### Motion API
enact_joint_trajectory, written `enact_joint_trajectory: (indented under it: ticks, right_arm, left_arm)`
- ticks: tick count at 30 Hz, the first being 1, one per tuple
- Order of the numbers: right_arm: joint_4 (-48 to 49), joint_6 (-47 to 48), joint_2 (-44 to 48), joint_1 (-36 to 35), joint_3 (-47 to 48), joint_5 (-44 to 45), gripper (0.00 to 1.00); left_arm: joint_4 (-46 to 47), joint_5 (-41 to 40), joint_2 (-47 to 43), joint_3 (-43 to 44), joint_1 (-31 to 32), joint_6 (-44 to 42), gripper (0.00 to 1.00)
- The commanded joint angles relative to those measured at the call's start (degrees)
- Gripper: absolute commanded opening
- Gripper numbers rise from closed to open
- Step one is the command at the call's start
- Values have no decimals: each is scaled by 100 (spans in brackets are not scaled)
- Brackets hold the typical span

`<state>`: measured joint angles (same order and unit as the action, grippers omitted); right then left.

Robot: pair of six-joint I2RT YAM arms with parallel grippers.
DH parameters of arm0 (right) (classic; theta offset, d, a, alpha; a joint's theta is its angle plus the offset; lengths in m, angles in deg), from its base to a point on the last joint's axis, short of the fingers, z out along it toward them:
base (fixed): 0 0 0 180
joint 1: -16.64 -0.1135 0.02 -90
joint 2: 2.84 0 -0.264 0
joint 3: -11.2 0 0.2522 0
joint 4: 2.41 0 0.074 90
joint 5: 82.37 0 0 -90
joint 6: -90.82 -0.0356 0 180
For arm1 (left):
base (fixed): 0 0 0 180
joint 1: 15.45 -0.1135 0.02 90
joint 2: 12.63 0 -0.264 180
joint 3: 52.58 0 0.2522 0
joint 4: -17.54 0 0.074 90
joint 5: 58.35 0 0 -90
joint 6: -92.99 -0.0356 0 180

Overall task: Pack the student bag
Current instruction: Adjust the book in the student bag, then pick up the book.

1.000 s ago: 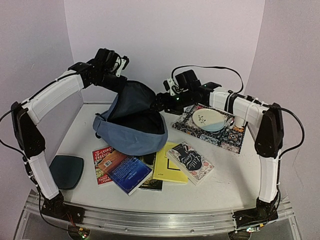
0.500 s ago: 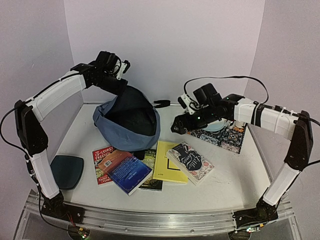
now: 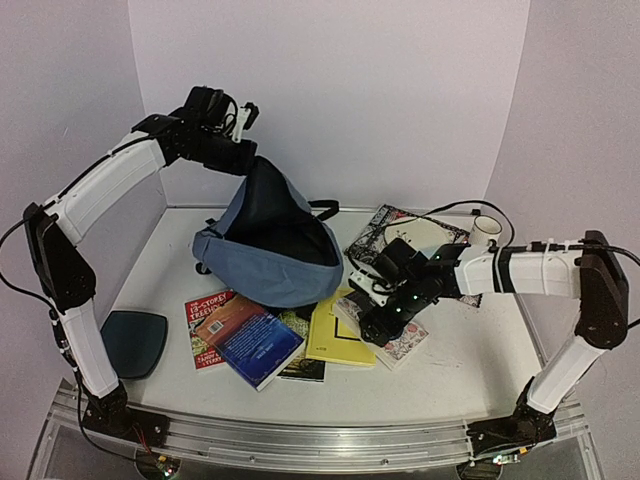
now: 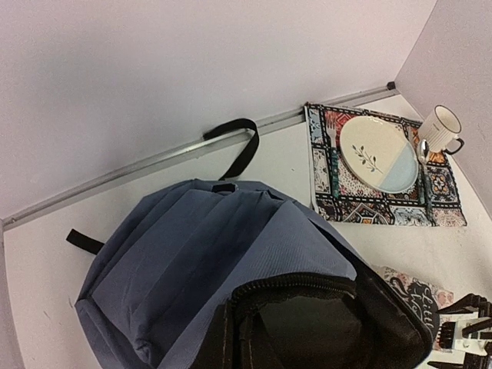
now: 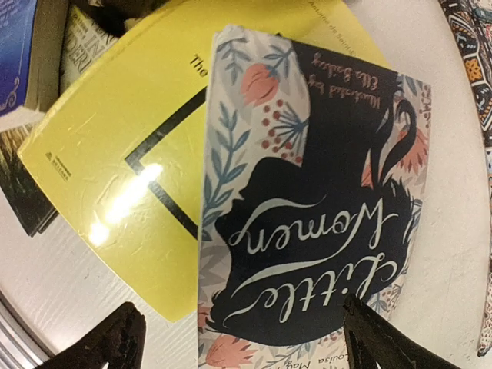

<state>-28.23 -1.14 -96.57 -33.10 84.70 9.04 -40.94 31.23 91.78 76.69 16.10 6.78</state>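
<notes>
We saw the student bag [image 3: 270, 262] sitting at the centre of the worktop [image 3: 455, 370], its dark-lined mouth open and its soft top drawn up into a peak at the left tool [image 3: 245, 158], which was clenched on that upper rim near the top left of the overhead frame. The right tool [image 5: 246, 342] hung released just right of the bag, its two fingers spread wide on either side of a floral "Little Women" paperback [image 5: 307, 215]; we could not tell whether they touched it. That paperback lay overlapping a yellow book [image 5: 131, 154]. Below the bag, a blue book [image 3: 250, 342] lay on a red one [image 3: 203, 312], and a dark teal pad [image 3: 133, 342] sat at the lower left. Behind, a patterned placemat [image 4: 442, 201] carried a plate [image 4: 378, 154] and a white mug [image 4: 440, 128].
</notes>
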Motion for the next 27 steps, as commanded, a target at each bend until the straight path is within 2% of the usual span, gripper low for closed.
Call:
enact_joint_trajectory:
  ticks: [1, 8, 13, 17, 21, 27]
  right_arm:
    - [-164, 269, 135, -343, -216, 811, 89]
    - [-269, -41, 72, -530, -386, 1315, 88]
    - [-576, -38, -267, -644, -182, 1540, 87]
    - [-880, -27, -540, -782, -39, 1787, 87]
    - [-1140, -95, -653, -872, -3, 2082, 86]
    - [-1185, -166, -889, -1039, -19, 2450, 84]
  left_arm:
    - [315, 104, -227, -632, 15, 215, 0]
    - [387, -556, -82, -1473, 0, -9, 0]
    - [460, -948, 171, -1397, -66, -266, 0]
    - [467, -1175, 334, -1008, -113, -440, 0]
    - [477, -1176, 208, -636, -114, -628, 0]
    - [499, -599, -74, -630, -112, -476, 0]
